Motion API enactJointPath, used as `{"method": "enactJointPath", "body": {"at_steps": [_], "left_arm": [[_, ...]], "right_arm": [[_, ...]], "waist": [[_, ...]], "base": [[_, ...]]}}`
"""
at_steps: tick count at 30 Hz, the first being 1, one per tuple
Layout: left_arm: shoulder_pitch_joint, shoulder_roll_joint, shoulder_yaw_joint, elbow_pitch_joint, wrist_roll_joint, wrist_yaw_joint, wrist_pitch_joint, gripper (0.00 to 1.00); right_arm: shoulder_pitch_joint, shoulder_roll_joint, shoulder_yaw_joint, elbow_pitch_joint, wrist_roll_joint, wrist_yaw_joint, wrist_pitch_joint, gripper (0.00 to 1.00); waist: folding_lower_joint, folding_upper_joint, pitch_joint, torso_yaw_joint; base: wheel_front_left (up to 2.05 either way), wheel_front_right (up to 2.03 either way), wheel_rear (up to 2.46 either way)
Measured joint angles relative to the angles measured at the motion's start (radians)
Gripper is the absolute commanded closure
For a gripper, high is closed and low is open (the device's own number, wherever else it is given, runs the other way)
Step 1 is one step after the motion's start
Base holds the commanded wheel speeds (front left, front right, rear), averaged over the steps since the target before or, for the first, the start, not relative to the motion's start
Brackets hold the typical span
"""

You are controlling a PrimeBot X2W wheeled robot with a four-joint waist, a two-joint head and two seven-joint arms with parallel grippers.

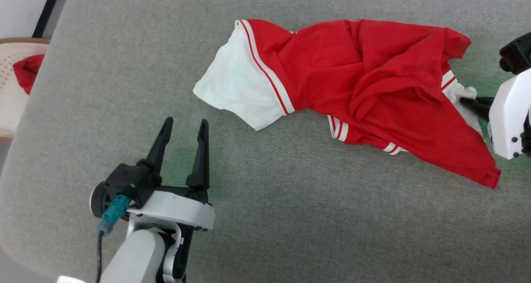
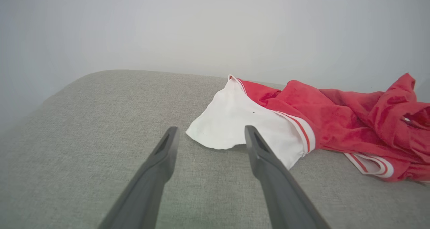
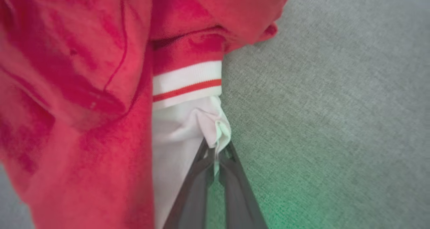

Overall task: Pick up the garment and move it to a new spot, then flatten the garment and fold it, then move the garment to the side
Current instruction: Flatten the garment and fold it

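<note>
garment | red, white sleeves, striped trim | crumpled, stretched sideways | on grey surface

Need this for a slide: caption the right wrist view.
Right gripper pinches the bunched white sleeve of the garment on the grey table.

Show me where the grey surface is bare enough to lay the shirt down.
Bare: the wide strip of table on the near side of the garment, right of the left claw; also the far-left corner beyond that claw. Crowded: the right side, where the right claw grips the garment.
</note>
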Motion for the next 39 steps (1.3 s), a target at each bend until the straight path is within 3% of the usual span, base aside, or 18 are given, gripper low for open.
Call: {"method": "enactJointPath", "body": {"at_steps": [10, 17, 22, 24, 30, 36, 39], "left_arm": [[0.024, -0.016, 0.051, 0.004, 0.033, -0.025, 0.0, 0.0], [0.041, -0.022, 0.062, 0.006, 0.043, -0.035, 0.0, 0.0], [0.058, -0.035, 0.063, 0.009, 0.046, -0.044, 0.0, 0.0], [0.062, -0.038, 0.063, 0.012, 0.046, -0.048, 0.0, 0.0], [0.068, -0.039, 0.066, 0.027, 0.046, -0.052, 0.0, 0.0], [0.071, -0.04, 0.061, 0.038, 0.046, -0.056, 0.0, 0.0], [0.071, -0.039, 0.059, 0.04, 0.046, -0.056, 0.0, 0.0]], "right_arm": [[0.006, -0.084, -0.088, -0.067, 0.029, 0.0, -0.186, 1.0], [0.105, -0.109, -0.293, -0.13, 0.155, 0.0, -0.309, 1.0], [0.274, -0.128, -0.439, -0.036, 0.177, 0.0, -0.376, 1.0], [0.329, -0.132, -0.471, 0.028, 0.134, 0.0, -0.389, 1.0], [0.413, -0.052, -0.602, 0.174, 0.137, 0.0, -0.436, 1.0], [0.447, 0.014, -0.643, 0.255, 0.065, 0.0, -0.43, 1.0], [0.459, 0.016, -0.66, 0.287, 0.004, 0.0, -0.433, 1.0]], "waist": [[0.0, 0.0, -0.022, -0.046], [0.0, 0.0, -0.046, -0.065], [0.0, 0.0, -0.059, -0.065], [0.0, 0.0, -0.061, -0.064], [0.0, 0.0, -0.067, -0.067], [0.0, 0.0, -0.071, -0.075], [0.0, -0.0001, -0.071, -0.079]], "base": [[0.0, 0.0, 0.0], [0.0, 0.0, 0.0], [0.0, 0.0, 0.0], [0.0, 0.0, 0.0], [0.0, 0.0, 0.0], [0.0, 0.0, 0.0], [0.0, 0.0, 0.0]]}}
